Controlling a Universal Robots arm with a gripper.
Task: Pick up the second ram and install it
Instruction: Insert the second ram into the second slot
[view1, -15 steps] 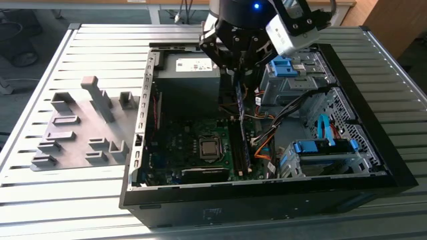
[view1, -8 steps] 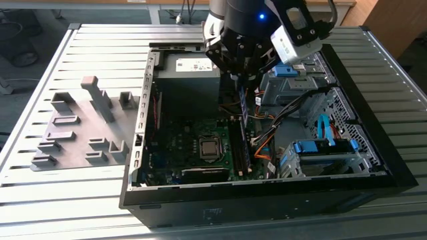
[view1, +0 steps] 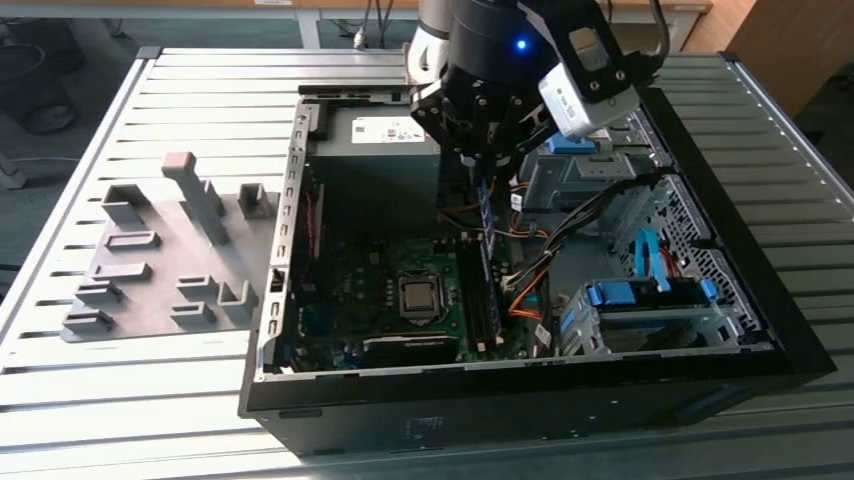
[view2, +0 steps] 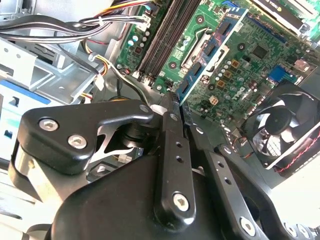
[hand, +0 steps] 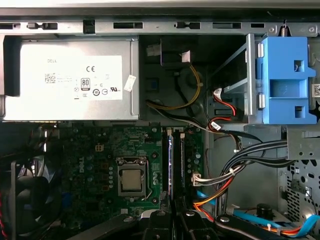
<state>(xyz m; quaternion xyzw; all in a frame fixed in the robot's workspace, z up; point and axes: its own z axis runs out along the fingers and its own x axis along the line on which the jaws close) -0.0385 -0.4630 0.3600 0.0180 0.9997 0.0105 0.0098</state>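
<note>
Several grey holder blocks (view1: 160, 250) stood on the slatted table (view1: 80, 400) at the exterior view's left, right beside the open computer case (view1: 534, 410). Moving right inside it: motherboard (view1: 350, 282), CPU socket (view1: 420, 295), then the long black memory slots (view1: 478, 300). Right above those hung the gripper (view1: 481, 172), fingers clamped on the second ram (view1: 483, 210), the stick edge-on and roughly in line with the slots. Further right, a bundle of cables (view1: 534, 270) lay just beside the slots. That was the danger, I reckoned. A slight sideways offset or tilt and the stick would ride the slot wall or snag a wire, seating one end only.
</note>
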